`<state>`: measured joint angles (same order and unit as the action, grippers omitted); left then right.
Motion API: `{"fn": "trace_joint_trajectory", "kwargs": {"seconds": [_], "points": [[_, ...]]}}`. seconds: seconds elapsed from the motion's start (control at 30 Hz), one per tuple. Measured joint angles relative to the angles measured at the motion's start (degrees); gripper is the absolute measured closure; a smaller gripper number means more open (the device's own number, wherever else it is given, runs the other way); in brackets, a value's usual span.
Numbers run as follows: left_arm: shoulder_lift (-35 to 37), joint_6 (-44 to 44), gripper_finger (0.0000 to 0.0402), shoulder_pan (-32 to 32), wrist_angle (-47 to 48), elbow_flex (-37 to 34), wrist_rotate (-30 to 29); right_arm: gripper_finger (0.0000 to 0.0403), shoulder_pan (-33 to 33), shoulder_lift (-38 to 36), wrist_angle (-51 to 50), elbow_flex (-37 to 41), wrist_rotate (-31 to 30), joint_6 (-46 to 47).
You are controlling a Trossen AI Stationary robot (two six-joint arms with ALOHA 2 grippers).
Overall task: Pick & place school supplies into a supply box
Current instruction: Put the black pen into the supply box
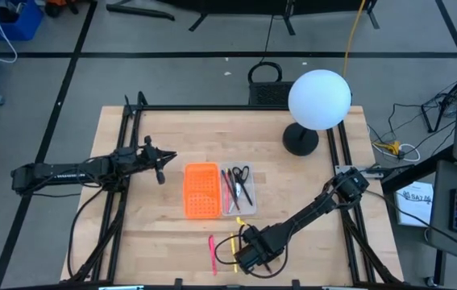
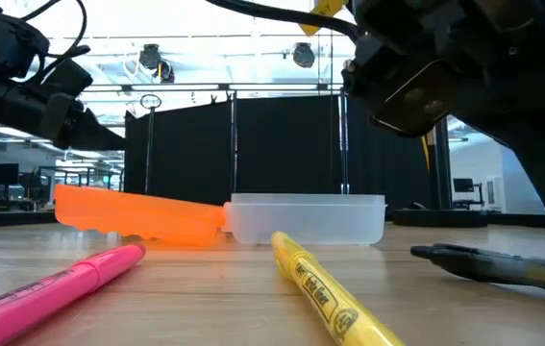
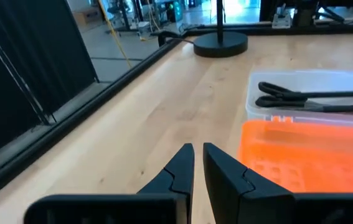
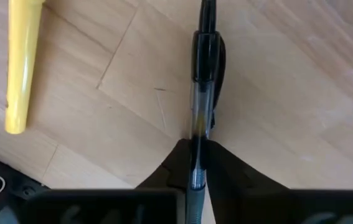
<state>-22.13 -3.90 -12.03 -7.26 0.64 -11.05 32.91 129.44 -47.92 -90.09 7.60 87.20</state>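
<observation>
The clear plastic supply box point(image 1: 238, 192) at table centre already holds scissors and pens, while the right gripper point(image 4: 196, 163) at six o'clock pinches a black pen point(image 4: 202, 81), pink and yellow ones waiting.

Open tabletop point(image 1: 155, 217) beside lamp point(image 1: 317, 105).

One clear supply box point(image 1: 238, 193), one orange perforated piece point(image 1: 201, 190), one pair of black-handled scissors point(image 1: 242, 179) and roughly three pens in the box, one pink highlighter point(image 2: 51, 284), one yellow highlighter point(image 2: 325, 293), one black pen point(image 4: 202, 93), two grippers
</observation>
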Motion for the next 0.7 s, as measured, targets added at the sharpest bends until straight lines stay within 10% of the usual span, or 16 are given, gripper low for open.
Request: {"fn": "trace_joint_trajectory", "kwargs": {"seconds": [0.4, 0.7], "points": [[0.0, 1.1, 0.0357, 0.0, 1.6, 0.0, 1.0, 0.038, -0.5, -9.8, -0.7, 1.2, -5.8, 0.9], [0.0, 1.2, 0.0357, 0.0, 1.2, 0.0, 1.0, 0.038, -3.2, -25.1, 1.9, 0.9, -28.0, -1.3]]}}
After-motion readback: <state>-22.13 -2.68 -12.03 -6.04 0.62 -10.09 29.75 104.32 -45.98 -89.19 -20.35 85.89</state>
